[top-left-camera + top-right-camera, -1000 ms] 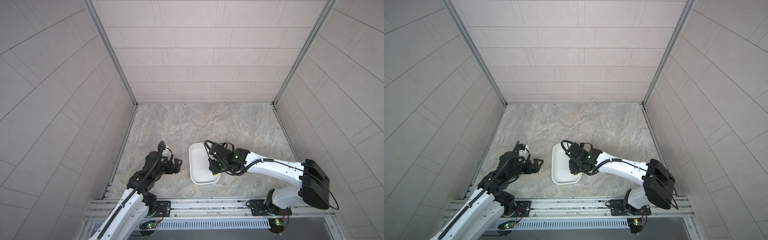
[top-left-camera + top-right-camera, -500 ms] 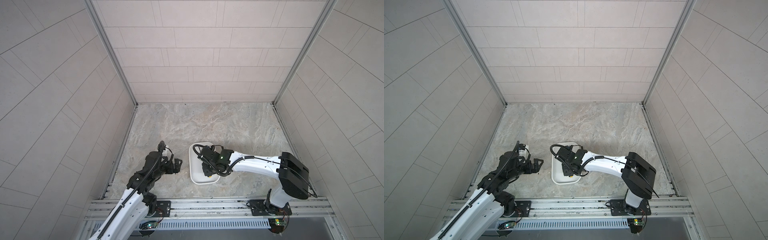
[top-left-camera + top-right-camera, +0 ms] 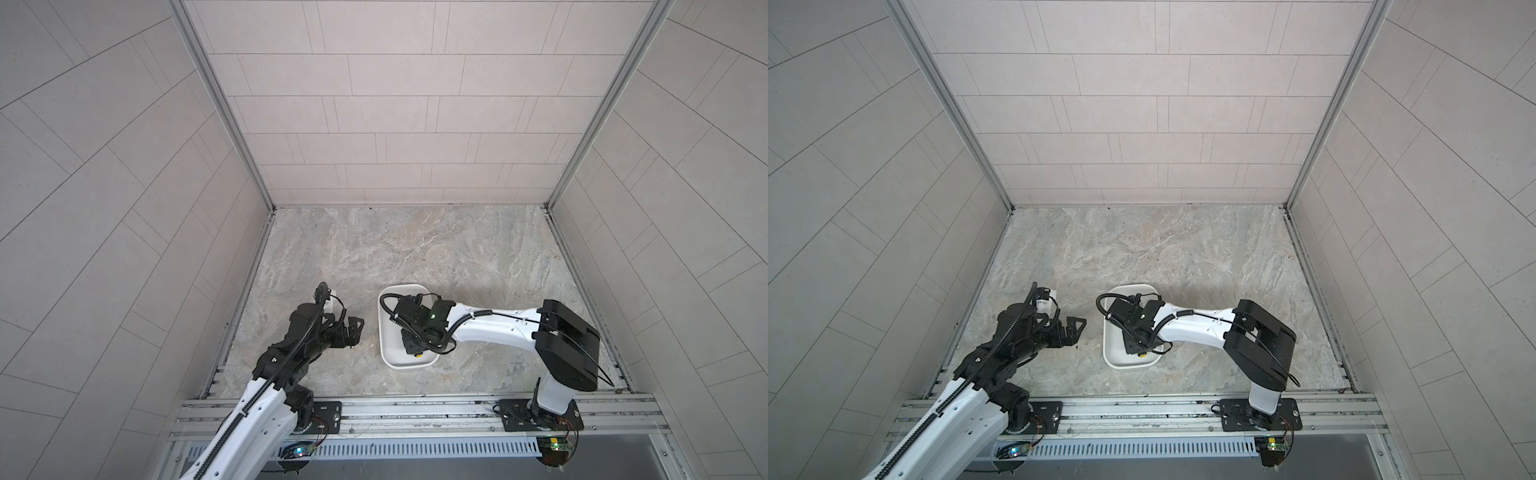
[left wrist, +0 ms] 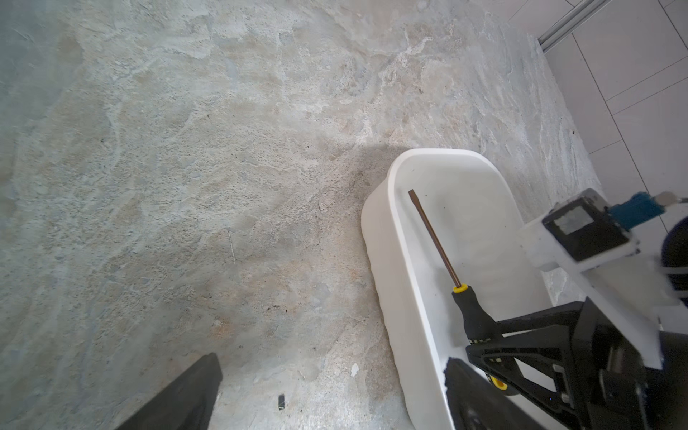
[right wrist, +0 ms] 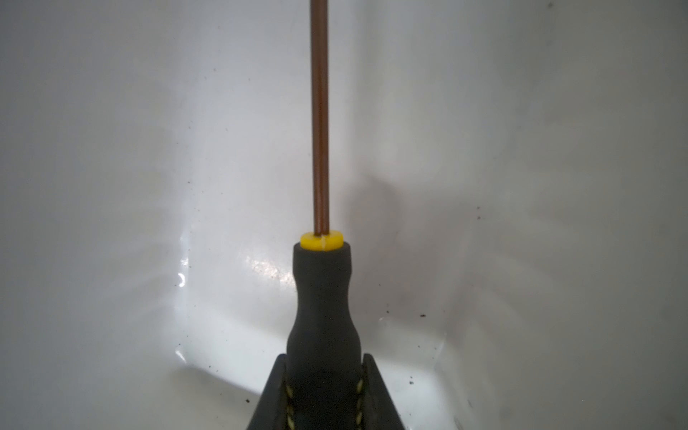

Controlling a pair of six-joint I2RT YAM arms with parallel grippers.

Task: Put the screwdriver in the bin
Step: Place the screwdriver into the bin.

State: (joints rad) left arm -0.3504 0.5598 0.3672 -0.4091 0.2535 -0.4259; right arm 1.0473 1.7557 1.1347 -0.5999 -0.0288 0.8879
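The screwdriver [image 5: 322, 305] has a black handle with yellow markings and a thin brown shaft [image 4: 435, 238]. My right gripper [image 5: 324, 357] is shut on its handle, low inside the white bin [image 3: 390, 353]. The shaft points along the bin toward its far end. I cannot tell whether it touches the bin floor [image 5: 149, 186]. In both top views the right gripper [image 3: 1133, 347] hides most of the tool; only the yellow end cap [image 3: 419, 355] shows. My left gripper [image 3: 355, 328] hovers open and empty left of the bin, its fingers [image 4: 193, 383] wide apart above the table.
The bin's rim [image 4: 387, 260] lies close to the left gripper's right finger. A small black chip [image 4: 281, 401] and a white fleck [image 4: 354, 369] lie on the stone table top. Tiled walls enclose three sides and a metal rail [image 3: 415, 409] runs along the front.
My right arm has swung left from the bin's right edge to over its inside, carrying the screwdriver with it. The left arm has stayed still.
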